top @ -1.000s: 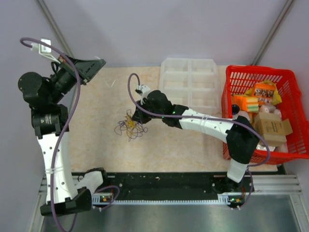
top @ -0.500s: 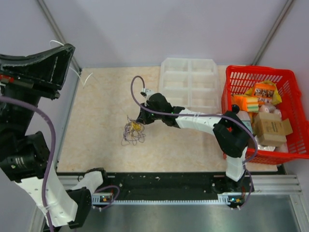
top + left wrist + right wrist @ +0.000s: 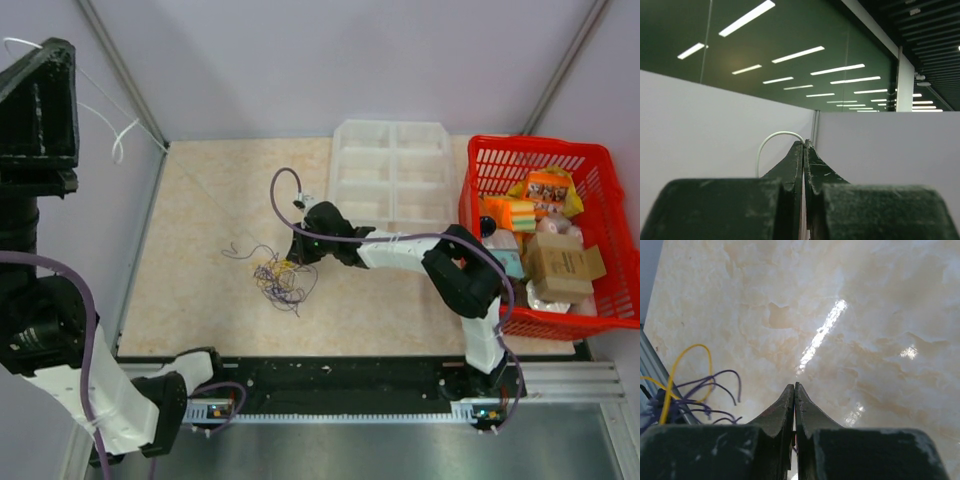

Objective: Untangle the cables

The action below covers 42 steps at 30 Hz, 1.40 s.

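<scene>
The left hand [image 3: 803, 145] is raised high at the far left, above the surface [image 3: 200, 210], its fingers clenched on a thin white wire [image 3: 782, 132] that arcs away from the tips. The cables [image 3: 280, 278], a small purple and yellow tangle, lie on the surface near its middle, with one dark strand trailing to the left. The right hand [image 3: 794, 387] sits low at the tangle's right edge, fingers pressed together; whether they pinch a strand cannot be told. Farther right stand a clear compartment tray [image 3: 392, 170] and a red basket [image 3: 482, 165] of packets.
</scene>
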Each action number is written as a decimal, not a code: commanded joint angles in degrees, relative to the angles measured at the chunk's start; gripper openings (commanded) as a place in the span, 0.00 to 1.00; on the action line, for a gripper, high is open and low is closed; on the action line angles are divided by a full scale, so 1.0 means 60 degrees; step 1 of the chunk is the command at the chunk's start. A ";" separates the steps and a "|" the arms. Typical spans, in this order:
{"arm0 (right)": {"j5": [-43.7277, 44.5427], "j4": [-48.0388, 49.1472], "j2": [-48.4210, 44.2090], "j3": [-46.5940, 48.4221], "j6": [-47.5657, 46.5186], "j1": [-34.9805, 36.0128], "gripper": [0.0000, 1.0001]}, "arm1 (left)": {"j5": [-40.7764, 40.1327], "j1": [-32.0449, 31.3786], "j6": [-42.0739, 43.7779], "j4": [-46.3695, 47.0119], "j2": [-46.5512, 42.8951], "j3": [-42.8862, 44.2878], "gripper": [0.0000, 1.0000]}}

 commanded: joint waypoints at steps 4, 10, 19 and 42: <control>0.0214 0.0146 0.0650 0.0406 -0.0075 -0.0122 0.00 | -0.1872 -0.0008 0.0130 0.2230 0.0421 0.0639 0.00; 0.0360 -0.0659 0.0184 0.0730 -0.0602 -0.0283 0.05 | -0.1319 -0.0008 -0.0659 0.2173 0.0539 -0.0396 0.00; -0.0297 -0.2403 -0.2480 0.0335 -0.2036 -0.0664 0.71 | 0.0248 -0.0022 -0.0982 0.1616 0.0568 -0.3607 0.00; -0.2054 0.0012 -0.1196 0.4494 -0.3884 0.0669 0.84 | 0.1276 -0.0008 -0.1789 0.1163 0.0656 -0.3580 0.00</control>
